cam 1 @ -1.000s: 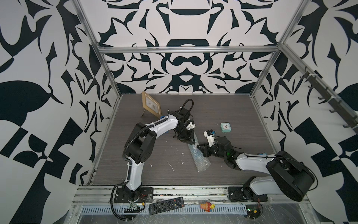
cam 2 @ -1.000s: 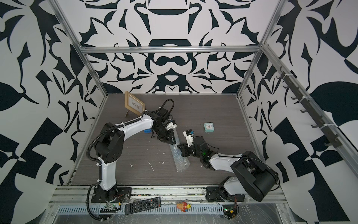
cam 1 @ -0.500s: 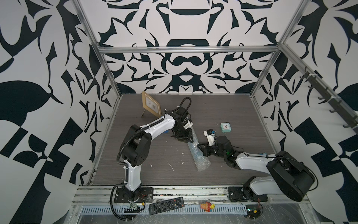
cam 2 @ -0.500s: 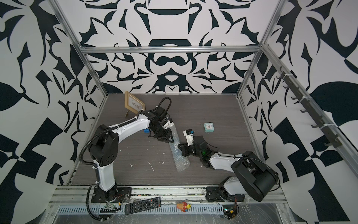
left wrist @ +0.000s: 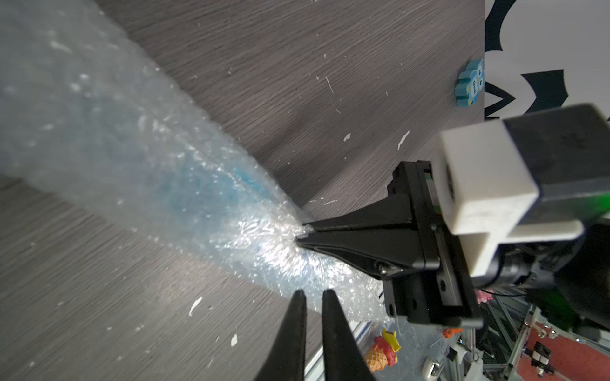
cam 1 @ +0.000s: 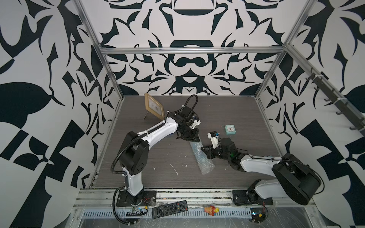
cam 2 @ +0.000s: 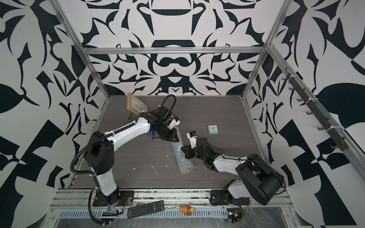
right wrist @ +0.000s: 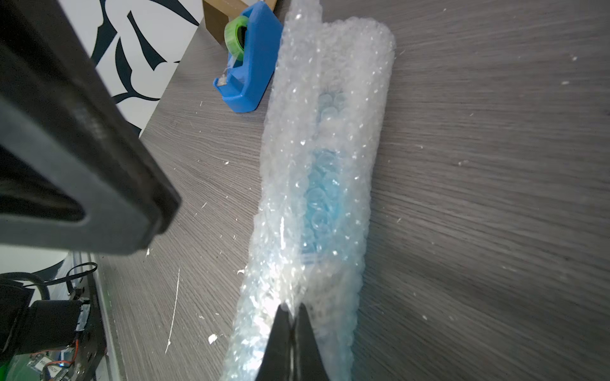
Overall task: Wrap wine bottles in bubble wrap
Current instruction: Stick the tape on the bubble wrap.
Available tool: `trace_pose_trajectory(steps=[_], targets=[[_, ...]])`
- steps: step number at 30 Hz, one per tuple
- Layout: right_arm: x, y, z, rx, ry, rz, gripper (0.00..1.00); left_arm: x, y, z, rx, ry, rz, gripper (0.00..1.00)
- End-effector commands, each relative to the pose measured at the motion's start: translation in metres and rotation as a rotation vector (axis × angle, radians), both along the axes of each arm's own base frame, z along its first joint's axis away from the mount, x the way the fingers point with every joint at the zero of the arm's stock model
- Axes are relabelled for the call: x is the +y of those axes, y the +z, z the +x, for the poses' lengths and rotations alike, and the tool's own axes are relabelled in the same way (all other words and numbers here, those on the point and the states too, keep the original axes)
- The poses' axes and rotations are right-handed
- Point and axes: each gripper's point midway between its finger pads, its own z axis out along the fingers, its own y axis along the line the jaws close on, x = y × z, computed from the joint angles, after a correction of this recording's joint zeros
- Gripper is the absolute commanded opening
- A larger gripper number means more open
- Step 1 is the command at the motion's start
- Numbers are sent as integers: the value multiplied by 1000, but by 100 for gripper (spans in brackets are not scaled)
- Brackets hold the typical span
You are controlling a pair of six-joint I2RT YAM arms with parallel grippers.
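Observation:
The bubble wrap lies rolled into a long tube on the grey table. The wine bottle shows only as a blue blur through the wrap. My right gripper is shut on a raised fold of the wrap at the tube's side, also seen from the left wrist view and in a top view. My left gripper hovers at the tube's far end. Its fingers stand a narrow gap apart with nothing seen between them.
A blue tape dispenser sits beside the tube's far end. A standing picture frame is at the back left, and a small clock at the right. A blue toy block lies near the wall. White scraps dot the table.
The left arm's elbow has swung outward and its jaws have narrowed to a slim gap over the tube's far end. The right gripper has kept its pinch and place.

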Motion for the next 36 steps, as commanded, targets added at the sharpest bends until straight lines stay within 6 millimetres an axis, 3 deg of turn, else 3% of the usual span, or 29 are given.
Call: trace_pose_trajectory(steps=[1,7,14,22,25,28,32,36], targets=[[-30,-63,-31,210,-28,-190,0,-5,-19,4,25,7,10,13],[-29,-64,-33,217,-23,-185,0,7,-57,2,51,30,68,12],[-26,-53,-34,216,-14,-162,0,16,-73,-2,55,29,108,11],[-35,22,-15,77,-89,-165,28,22,-81,-8,71,18,129,11],[-40,47,-10,28,-105,-184,32,23,-82,-9,72,15,129,11],[-47,60,-2,29,-143,-212,31,23,-82,-9,72,14,129,11],[-37,59,11,85,-128,-208,27,23,-81,-10,70,12,125,11],[-24,37,29,174,-129,-210,21,24,-82,-12,74,10,124,11]])
